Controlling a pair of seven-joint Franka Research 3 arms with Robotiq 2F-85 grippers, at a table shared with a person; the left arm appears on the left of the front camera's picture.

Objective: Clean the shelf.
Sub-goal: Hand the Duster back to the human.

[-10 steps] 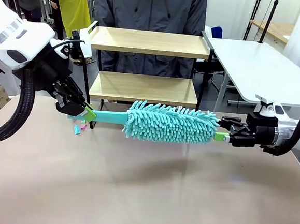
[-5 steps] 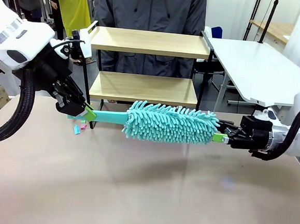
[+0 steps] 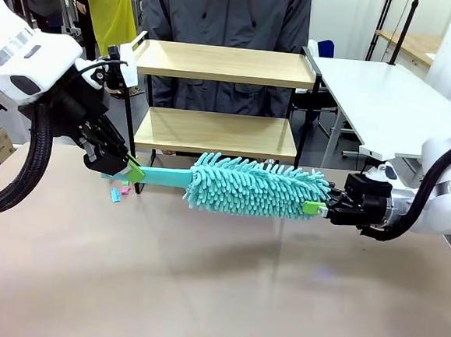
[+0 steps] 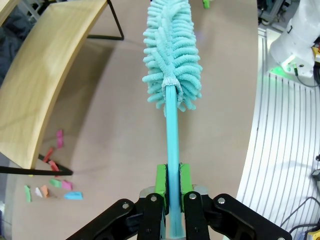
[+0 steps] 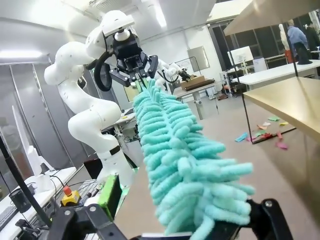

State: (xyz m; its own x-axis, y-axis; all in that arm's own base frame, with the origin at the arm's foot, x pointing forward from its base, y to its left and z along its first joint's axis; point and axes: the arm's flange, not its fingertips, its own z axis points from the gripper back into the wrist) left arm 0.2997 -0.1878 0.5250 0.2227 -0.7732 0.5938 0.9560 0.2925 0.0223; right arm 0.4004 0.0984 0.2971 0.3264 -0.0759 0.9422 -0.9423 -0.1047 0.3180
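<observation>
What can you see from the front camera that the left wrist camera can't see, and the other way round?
Front view alone: the whole two-tier wooden shelf with its black metal frame, a person in a grey coat behind it, and the right end effector, jaws open around the duster's tip.

Left wrist view alone: a close look at the left end effector, its green pads shut on the turquoise handle.

Both: the fluffy turquoise microfibre duster, the scattered coloured paper scraps and the beige table.
</observation>
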